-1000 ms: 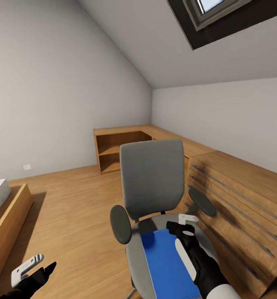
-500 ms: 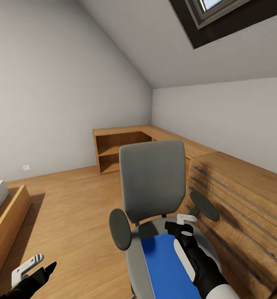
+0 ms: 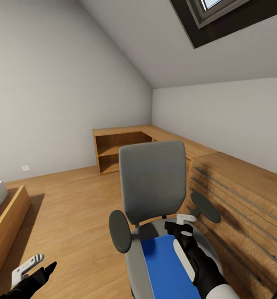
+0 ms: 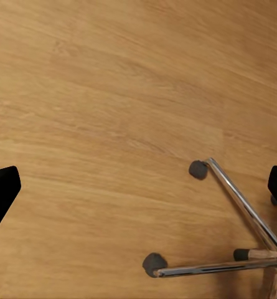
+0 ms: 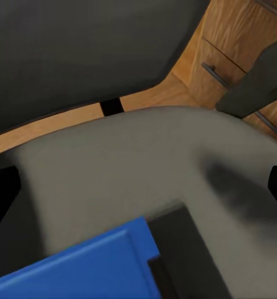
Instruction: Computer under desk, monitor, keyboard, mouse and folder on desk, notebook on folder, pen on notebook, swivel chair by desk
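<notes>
Head view: swivel chair (image 3: 151, 187) sits dead centre, grey back upright, black armrests out to both sides, just beside the light wooden dresser (image 3: 242, 195) with long bar handles along the right wall. Blue folder (image 3: 165, 265) lies flat on the grey seat. Right gripper (image 3: 181, 222) hovers over the rear of the seat near the folder's far edge; cannot tell from here whether it touches anything. Left gripper (image 3: 32, 265) hangs low at the left over bare wood floor (image 3: 72, 216), well apart from the chair. Low open wooden shelf unit (image 3: 117, 149) in the far corner, edge of a bed frame (image 3: 6, 220) at the left, skylight (image 3: 221, 12) in the sloped ceiling.

Left wrist view: looking straight down at the floor (image 4: 113, 124). Chrome star base of the chair (image 4: 238, 237) with dark castors in one corner. Both black fingertips (image 4: 1, 193) sit at opposite edges of the frame, so the jaws are spread wide with nothing between them.

Right wrist view: grey seat (image 5: 132, 168) close below, chair back above it, folder corner (image 5: 82, 268) in frame. A dark grey shadow lies on the seat beside the folder's edge. Fingertips (image 5: 1, 193) far apart at the frame edges, jaws wide, gripping nothing. Dresser drawer fronts (image 5: 238, 50) beyond the chair.
</notes>
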Controlling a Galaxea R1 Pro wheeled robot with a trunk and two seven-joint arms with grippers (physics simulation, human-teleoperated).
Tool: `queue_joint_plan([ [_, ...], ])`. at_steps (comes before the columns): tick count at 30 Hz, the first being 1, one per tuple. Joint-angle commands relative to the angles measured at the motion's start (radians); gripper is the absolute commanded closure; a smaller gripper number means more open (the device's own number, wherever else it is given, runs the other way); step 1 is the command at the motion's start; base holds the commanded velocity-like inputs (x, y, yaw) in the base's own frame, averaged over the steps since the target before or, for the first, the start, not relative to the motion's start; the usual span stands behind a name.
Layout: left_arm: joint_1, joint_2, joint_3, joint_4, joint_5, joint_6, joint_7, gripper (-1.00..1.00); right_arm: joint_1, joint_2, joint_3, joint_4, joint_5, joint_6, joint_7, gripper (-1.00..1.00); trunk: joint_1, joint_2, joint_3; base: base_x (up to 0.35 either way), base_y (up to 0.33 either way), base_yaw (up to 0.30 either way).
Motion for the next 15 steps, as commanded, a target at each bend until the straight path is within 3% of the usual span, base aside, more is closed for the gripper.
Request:
queue_joint_plan([
  [1,0.0,0.001,0.0,-0.002,0.011,0.004,0.008,-1.0,-0.001,0.0,0.003,-0.001,-0.009,0.003,-0.009,-1.0,0.0,0.0,-0.001,0.002,0.0,0.0],
  [11,0.0,0.0,0.001,-0.003,0.014,0.004,0.009,-1.0,-0.001,-0.002,0.038,-0.001,-0.009,0.004,-0.01,-1.0,0.0,0.0,-0.001,0.0,0.0,0.0],
  [15,0.0,0.0,0.001,-0.003,0.013,0.004,0.01,-1.0,-0.001,-0.002,0.043,-0.001,-0.01,0.004,-0.01,-1.0,0.015,-0.028,-0.013,0.0,0.0,0.0],
])
